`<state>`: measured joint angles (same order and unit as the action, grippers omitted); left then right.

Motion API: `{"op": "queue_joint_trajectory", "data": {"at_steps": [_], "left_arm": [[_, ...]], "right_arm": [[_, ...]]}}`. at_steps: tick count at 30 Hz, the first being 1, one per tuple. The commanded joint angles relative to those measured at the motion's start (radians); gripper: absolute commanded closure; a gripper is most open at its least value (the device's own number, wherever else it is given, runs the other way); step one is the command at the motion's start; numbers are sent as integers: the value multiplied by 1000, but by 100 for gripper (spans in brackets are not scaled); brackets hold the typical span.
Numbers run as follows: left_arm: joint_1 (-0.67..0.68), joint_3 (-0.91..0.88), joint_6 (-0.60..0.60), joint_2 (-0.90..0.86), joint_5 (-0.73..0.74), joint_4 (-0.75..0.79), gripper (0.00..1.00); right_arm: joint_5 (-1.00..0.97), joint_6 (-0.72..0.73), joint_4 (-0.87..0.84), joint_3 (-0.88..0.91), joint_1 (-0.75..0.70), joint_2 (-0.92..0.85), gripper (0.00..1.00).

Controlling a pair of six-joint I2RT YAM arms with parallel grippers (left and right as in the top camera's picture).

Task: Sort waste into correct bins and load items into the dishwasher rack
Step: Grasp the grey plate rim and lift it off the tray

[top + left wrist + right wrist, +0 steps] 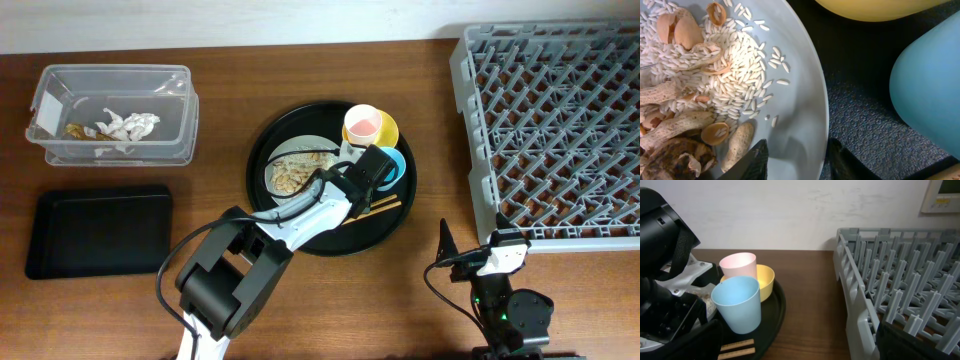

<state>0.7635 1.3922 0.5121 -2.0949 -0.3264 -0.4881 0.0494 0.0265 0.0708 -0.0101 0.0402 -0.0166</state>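
Observation:
On the round black tray [385, 232] stands a grey-green plate [802, 85] covered with rice and peanut-shell scraps [695, 65]. My left gripper [799, 161] is open astride its right rim, one finger over the plate and the other outside on the tray. The blue cup [930, 90], pink cup [362, 124], yellow bowl [388, 130] and chopsticks [385, 206] share that tray. My right gripper [805, 345] is wide open and empty beside the grey dishwasher rack [900, 280]. The clear tub [110, 70] holds a white napkin [130, 125] and a gold-brown wrapper [75, 130].
A flat black rectangular tray [100, 230] lies at the front left, below the clear tub. The rack [560, 130] fills the right side, its near corner close to my right arm. A wall runs along the table's far edge.

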Motion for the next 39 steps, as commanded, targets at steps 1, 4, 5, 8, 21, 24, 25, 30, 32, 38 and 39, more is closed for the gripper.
{"op": "queue_joint_trajectory", "data": {"at_steps": [1,4,5,8,21,24,25,30,32,38,39], "left_arm": [[0,15,-13,-25,-11,-7,63],[1,32,-13,-24,-11,-18,69],[1,37,-13,-24,-11,-22,72],[1,46,-13,-24,-11,-26,75],[26,77,-12,-24,-76,-82,92],[43,94,-13,-24,-117,-102,93],[48,101,-13,-24,-122,-105,94],[60,118,-12,-24,-127,-108,99],[60,122,-12,-24,-127,-114,99],[60,156,-12,-24,-128,-169,99],[60,167,-12,-24,-132,-180,99]], "right_arm": [[-6,7,5,5,5,4,2],[-6,7,5,5,5,4,2],[-6,7,5,5,5,4,2],[-6,7,5,5,5,4,2],[-6,7,5,5,5,4,2],[-5,7,5,5,5,4,2],[-6,7,5,5,5,4,2],[-6,7,5,5,5,4,2],[-6,7,5,5,5,4,2],[-6,7,5,5,5,4,2],[-6,7,5,5,5,4,2]]}}
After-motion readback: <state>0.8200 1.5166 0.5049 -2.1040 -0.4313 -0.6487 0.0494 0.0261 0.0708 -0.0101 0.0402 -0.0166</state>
